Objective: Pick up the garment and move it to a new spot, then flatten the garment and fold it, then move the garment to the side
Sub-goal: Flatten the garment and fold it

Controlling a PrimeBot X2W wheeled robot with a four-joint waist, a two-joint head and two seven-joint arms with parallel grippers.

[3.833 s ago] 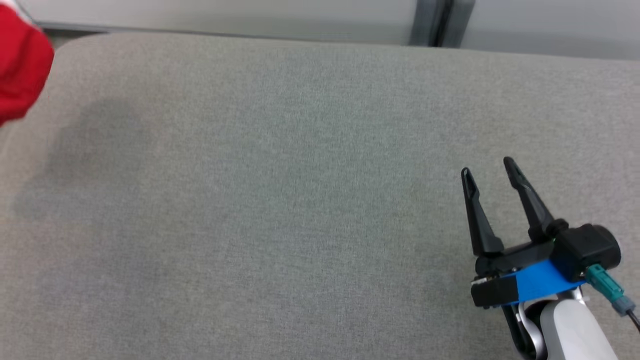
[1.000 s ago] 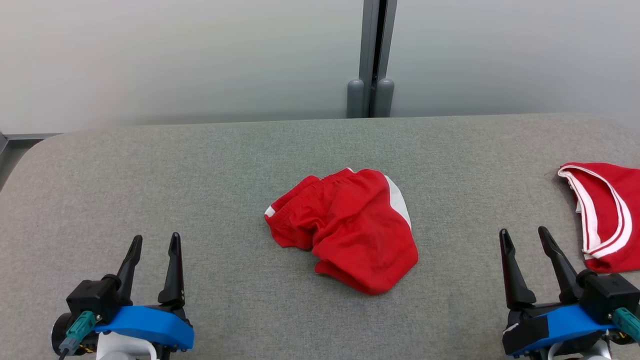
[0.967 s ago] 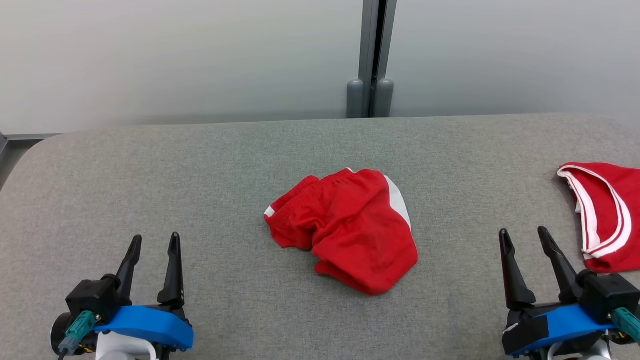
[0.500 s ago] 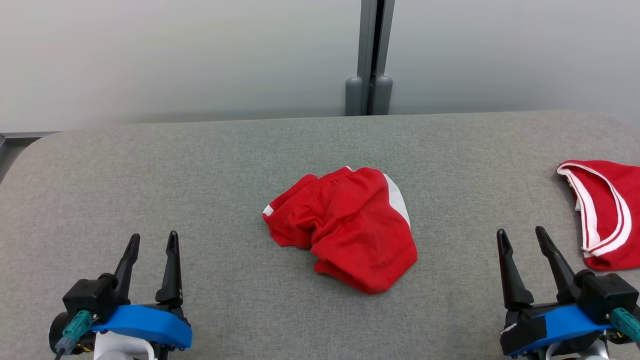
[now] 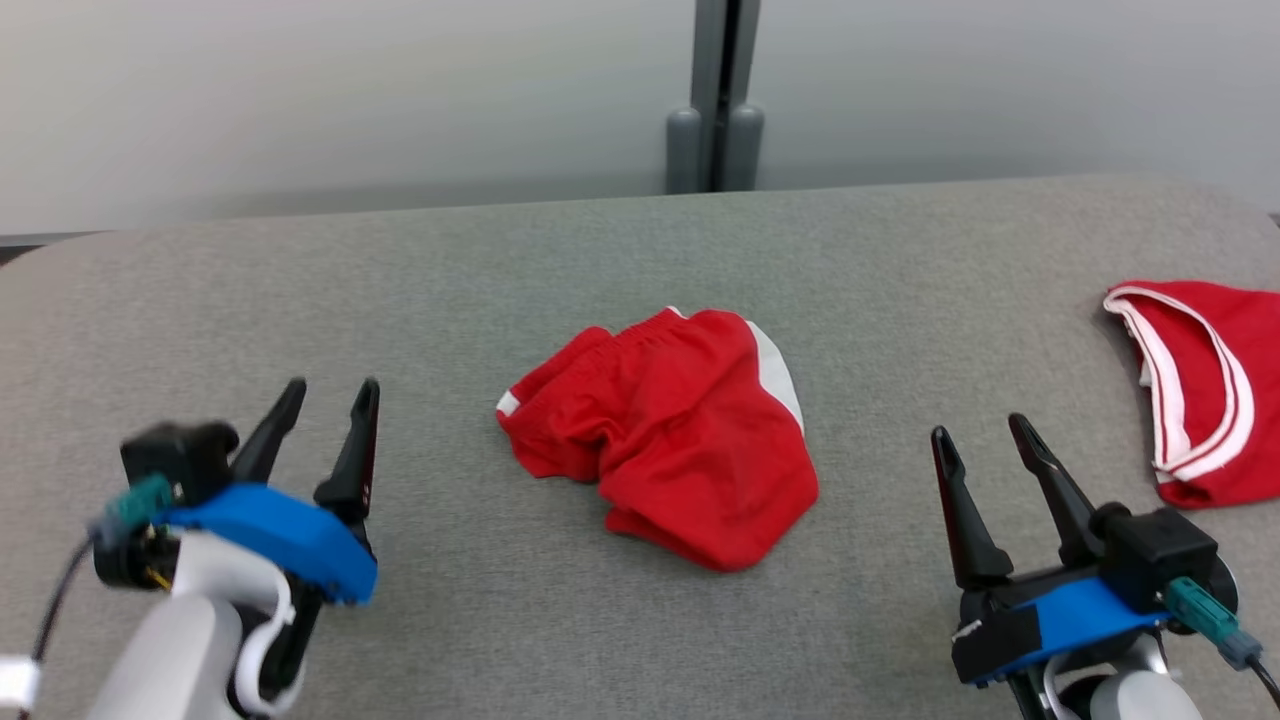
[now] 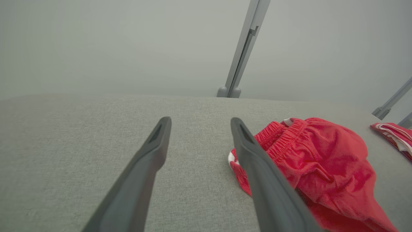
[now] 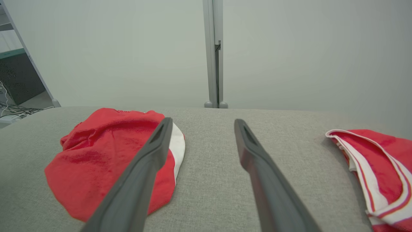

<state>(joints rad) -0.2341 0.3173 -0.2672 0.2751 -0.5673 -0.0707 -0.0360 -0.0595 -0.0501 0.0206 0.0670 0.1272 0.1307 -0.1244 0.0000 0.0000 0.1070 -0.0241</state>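
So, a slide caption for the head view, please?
Open left gripper and open right gripper flank crumpled red shorts on a grey fabric surface; a second red garment lies at far right.

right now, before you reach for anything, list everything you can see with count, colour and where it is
red shorts: one, red with a white side panel, crumpled at the middle of the table
second garment: one, red with white stripes, lying at the table's right edge
table: one, grey fabric top, across the foreground
post: one, grey, upright behind the table's far edge
wall panels: two, pale grey, either side of the post
left gripper: one, dark fingers, blue mount, open, lower left
right gripper: one, dark fingers, blue mount, open, lower right, touching neither garment
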